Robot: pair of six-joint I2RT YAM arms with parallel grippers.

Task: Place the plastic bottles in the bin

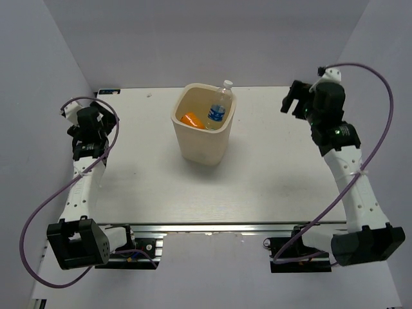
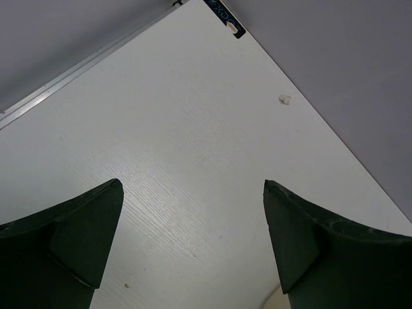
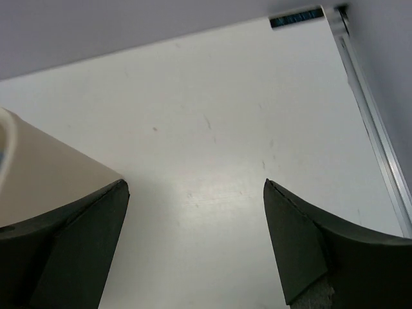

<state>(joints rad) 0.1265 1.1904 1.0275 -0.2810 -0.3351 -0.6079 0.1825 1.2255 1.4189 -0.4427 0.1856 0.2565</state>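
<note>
The bin [image 1: 199,147] is cream. Inside it are an orange object [image 1: 190,120] and a clear bottle [image 1: 218,111] with a blue label and white cap. The table [image 1: 277,180] around the bin is white.

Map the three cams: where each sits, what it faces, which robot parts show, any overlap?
Top external: above and behind the bases, looking down on the table, the bin, left arm and right arm in full.
Left wrist: on the left arm, facing the table's far left corner; left gripper open, empty.
Right wrist: on the right arm, facing the far right corner; right gripper open, bin wall at left.
Shared: bin in top and right wrist; small white scrap in top and left wrist.
</note>
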